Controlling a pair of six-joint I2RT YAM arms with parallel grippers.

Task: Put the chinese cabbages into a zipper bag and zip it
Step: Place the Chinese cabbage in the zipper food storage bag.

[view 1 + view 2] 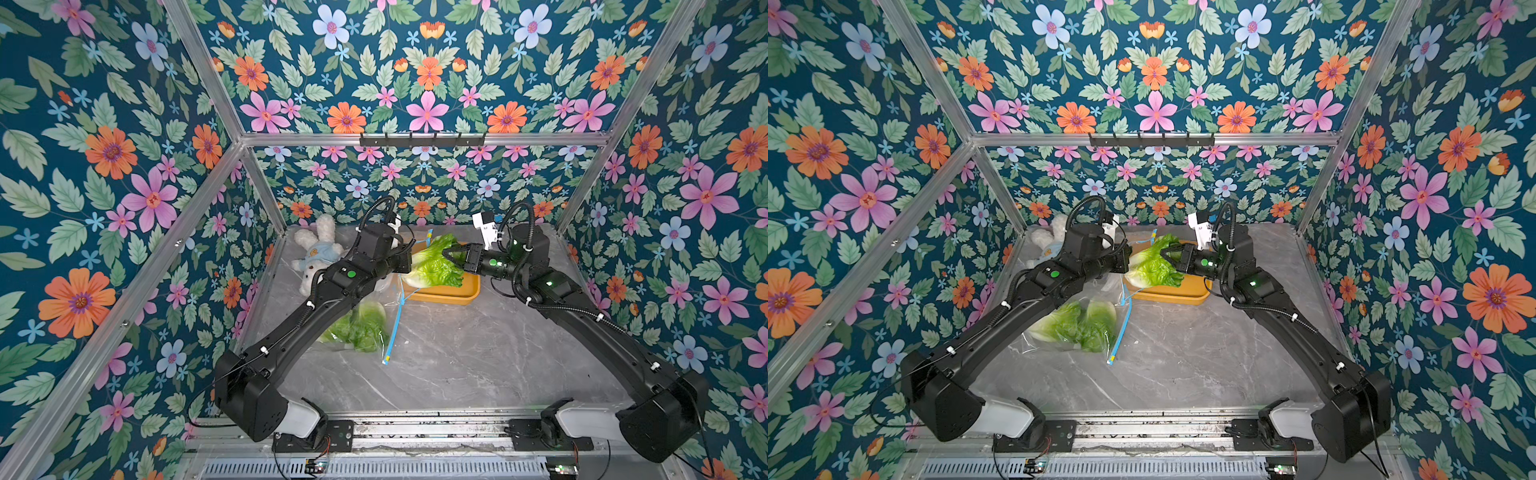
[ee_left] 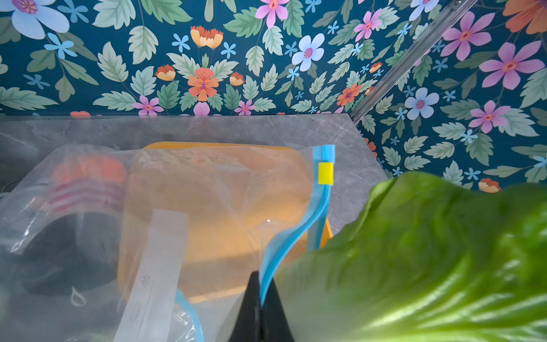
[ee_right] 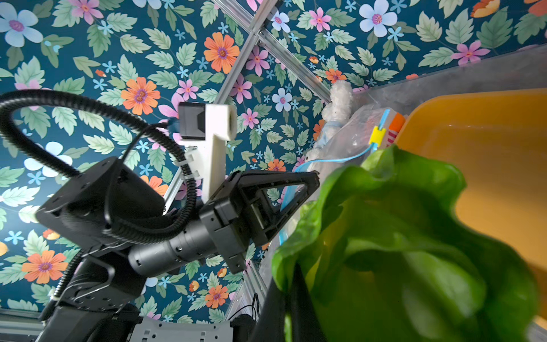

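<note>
aloft, right gripper (image 1: 446,252) clamped on cabbage (image 1: 432,269), left gripper (image 2: 260,279) pinching zipper bag (image 2: 207,204) rim beside it

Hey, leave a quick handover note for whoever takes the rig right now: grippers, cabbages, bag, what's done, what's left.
Left gripper: shut on the blue rim of the bag, holding the mouth up.
Right gripper: shut on the leaves of the third cabbage, over the orange tray, beside the bag's mouth.
Done: two cabbages lie in another bag.
Left to do: push the third in, let go, zip with the yellow slider; the bag is unzipped.
</note>
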